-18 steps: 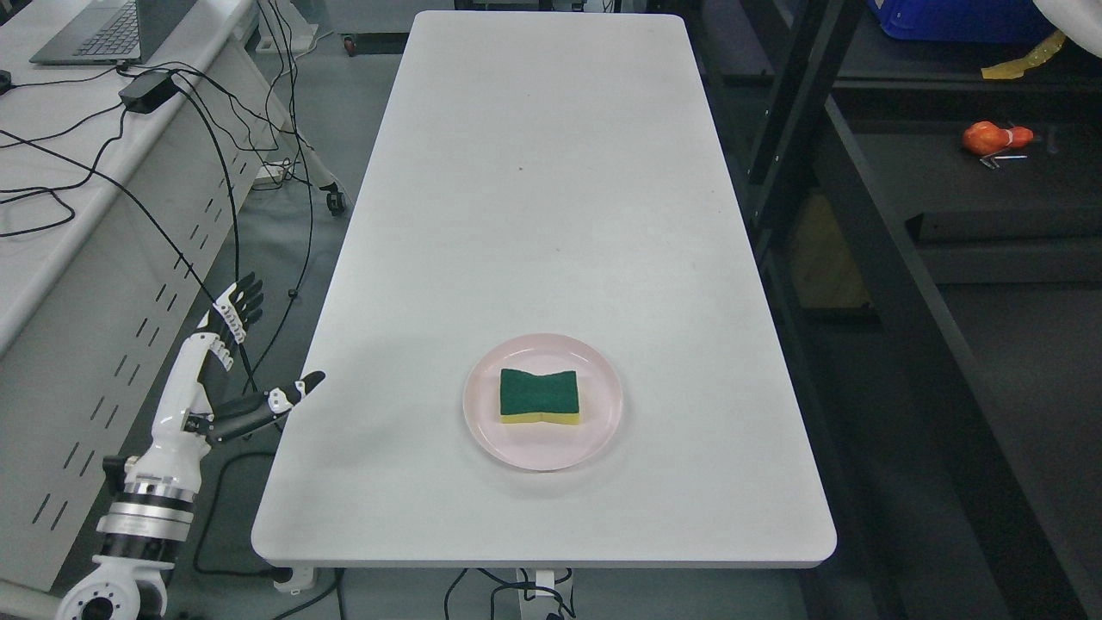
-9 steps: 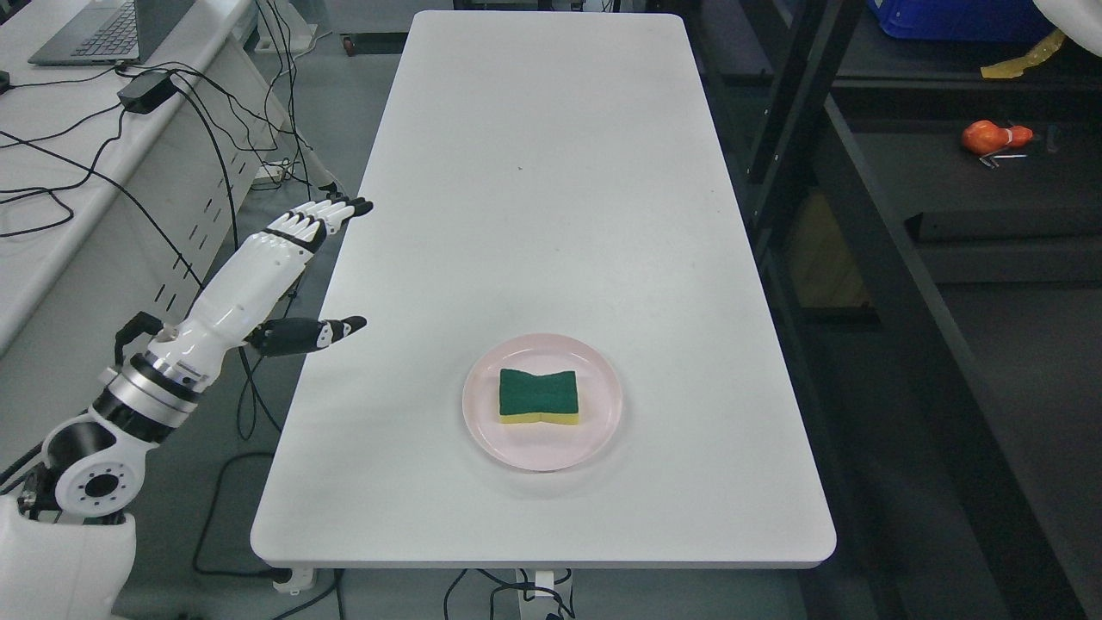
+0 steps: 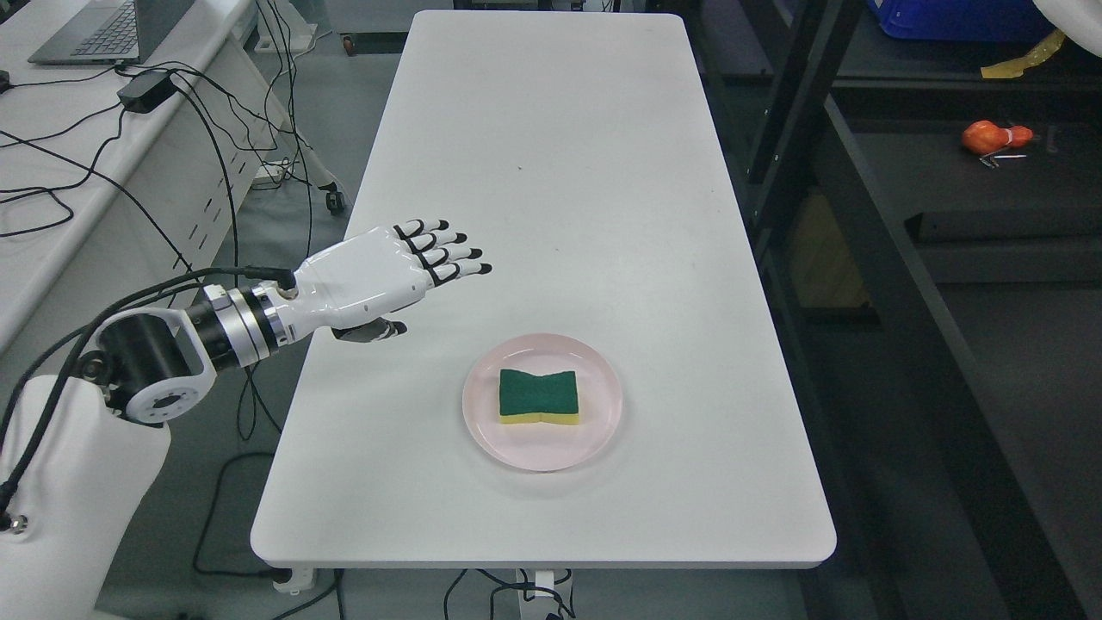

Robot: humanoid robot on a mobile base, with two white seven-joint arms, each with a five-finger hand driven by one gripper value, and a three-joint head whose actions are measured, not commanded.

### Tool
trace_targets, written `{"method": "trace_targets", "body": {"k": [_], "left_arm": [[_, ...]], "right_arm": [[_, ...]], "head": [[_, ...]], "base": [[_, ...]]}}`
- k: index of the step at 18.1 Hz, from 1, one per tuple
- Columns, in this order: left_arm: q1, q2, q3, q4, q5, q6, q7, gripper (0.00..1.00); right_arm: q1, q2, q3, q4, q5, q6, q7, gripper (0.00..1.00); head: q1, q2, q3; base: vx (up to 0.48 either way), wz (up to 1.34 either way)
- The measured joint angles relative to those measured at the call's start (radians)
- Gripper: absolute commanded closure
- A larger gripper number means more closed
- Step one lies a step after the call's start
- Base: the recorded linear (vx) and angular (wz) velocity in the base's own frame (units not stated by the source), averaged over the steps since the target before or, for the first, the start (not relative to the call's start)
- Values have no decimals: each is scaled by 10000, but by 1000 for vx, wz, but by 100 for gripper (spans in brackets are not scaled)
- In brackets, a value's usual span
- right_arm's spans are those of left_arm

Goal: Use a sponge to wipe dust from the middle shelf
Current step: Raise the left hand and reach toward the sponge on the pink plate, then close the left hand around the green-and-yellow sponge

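Observation:
A green-topped sponge [image 3: 539,397] with a yellow underside lies flat on a pink plate [image 3: 603,422] near the front of the white table [image 3: 534,172]. My left hand [image 3: 422,275] hovers over the table's left side, up and to the left of the plate, palm down, fingers stretched out and holding nothing. It is well apart from the sponge. A dark shelf unit [image 3: 947,224] stands to the right of the table. My right arm does not show.
On the dark shelf lies an orange object [image 3: 994,136]; a blue bin [image 3: 956,21] sits higher up. Cables [image 3: 215,172] hang between the table and a white desk [image 3: 52,172] on the left, which carries a laptop [image 3: 95,30].
My left arm has moved from beside the table's left edge and swung right over the tabletop, turning palm down. The sponge and plate have not moved.

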Motion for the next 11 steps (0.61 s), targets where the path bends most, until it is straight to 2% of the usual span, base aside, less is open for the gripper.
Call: {"method": "trace_targets", "body": {"k": [4, 11], "left_arm": [[-381, -200, -1135, 170, -1178, -36, -24, 6], [-591, -963, -2274, 415, -2476, -75, -40, 8]], "right_arm": [[0, 0, 0, 0, 0, -1, 0, 0], [-1, 0, 0, 0, 0, -1, 0, 0]], "head": [[0, 0, 0], [0, 0, 0]], "base": [[0, 0], [0, 0]]}}
